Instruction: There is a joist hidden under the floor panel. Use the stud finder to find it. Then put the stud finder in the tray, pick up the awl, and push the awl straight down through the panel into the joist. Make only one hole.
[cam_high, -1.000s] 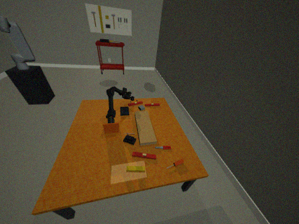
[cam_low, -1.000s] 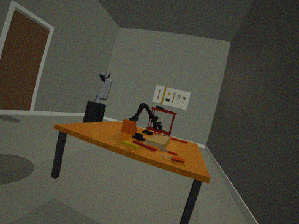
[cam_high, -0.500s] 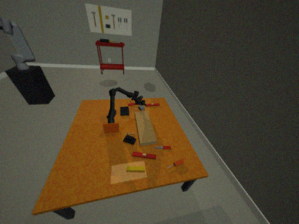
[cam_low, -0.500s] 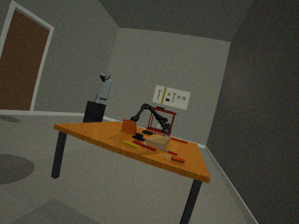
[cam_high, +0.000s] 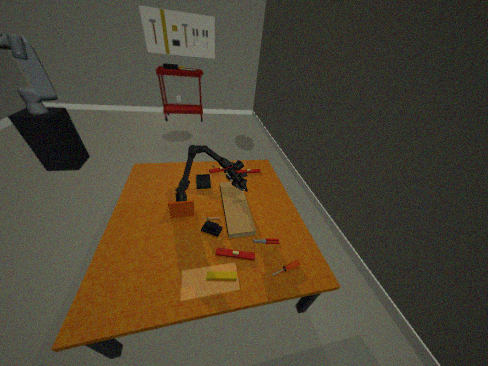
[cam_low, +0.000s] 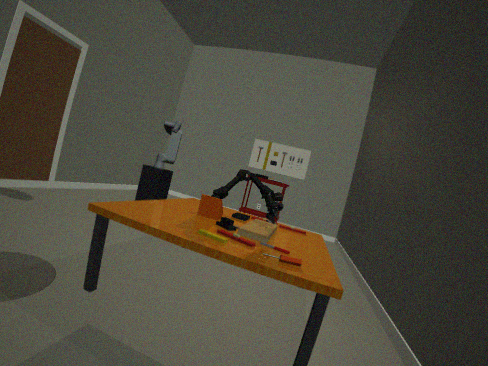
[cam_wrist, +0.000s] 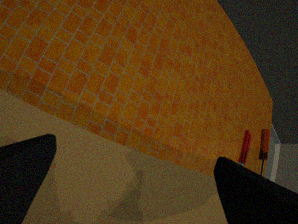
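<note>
The pale floor panel (cam_high: 237, 212) (cam_low: 255, 232) (cam_wrist: 90, 165) lies on the table. My gripper (cam_high: 243, 188) (cam_low: 272, 219) (cam_wrist: 137, 156) is open and empty, pointing down over the panel's far end; its shadow falls on the panel in the wrist view. An orange-handled tool with a thin shaft (cam_high: 292, 266) (cam_low: 291, 260) (cam_wrist: 265, 145), perhaps the awl, lies near the front right. A flat black box (cam_high: 203, 181) (cam_low: 240, 216), perhaps the tray, lies left of the panel's far end. The stud finder cannot be told clearly; the arm covers part of the area beyond the panel.
A black object with a raised block (cam_high: 212, 228) (cam_low: 226, 223) lies left of the panel. Red-handled pliers (cam_high: 270, 241) (cam_low: 281, 249), a red bar (cam_high: 235, 254) and a yellow bar (cam_high: 221, 276) lie nearer the front. An orange upright block (cam_high: 181, 209) (cam_low: 210, 206) stands by the arm's base.
</note>
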